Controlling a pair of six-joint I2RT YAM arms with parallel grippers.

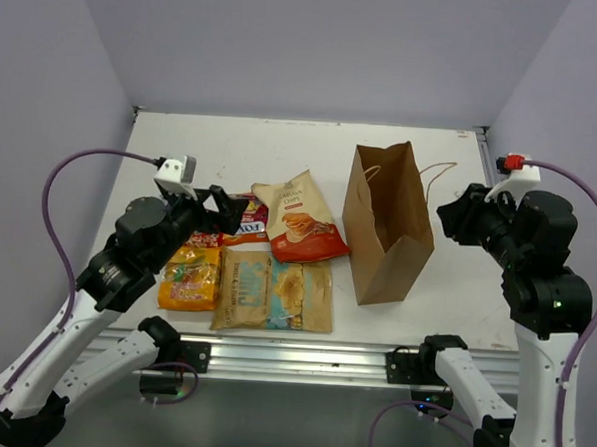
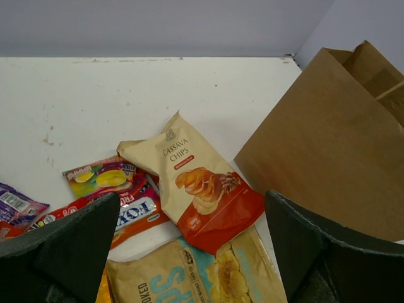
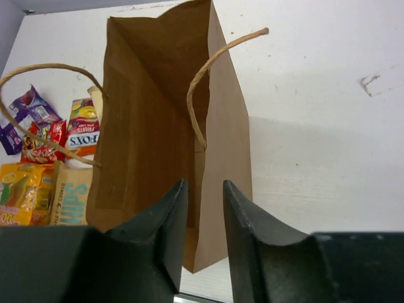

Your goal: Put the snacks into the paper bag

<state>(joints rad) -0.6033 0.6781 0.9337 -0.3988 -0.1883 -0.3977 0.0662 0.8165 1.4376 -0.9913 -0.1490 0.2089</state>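
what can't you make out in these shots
- Bag bottom: right wrist view, the right claw covers it; top view looks inside, but too dark to make it out.
- Purple packet: left wrist view, cut by the frame edge and a left claw finger; top view, behind the left arm.
- Tan-and-blue packet lettering: left wrist view, cut off by the bottom edge.

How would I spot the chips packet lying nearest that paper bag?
Find the tall brown paper bag standing on the white table. Right beside it, on its left from above, lies a flat packet. It alone is cream at one end and red at the other, with chips pictured; its bigger neighbour is tan and blue.
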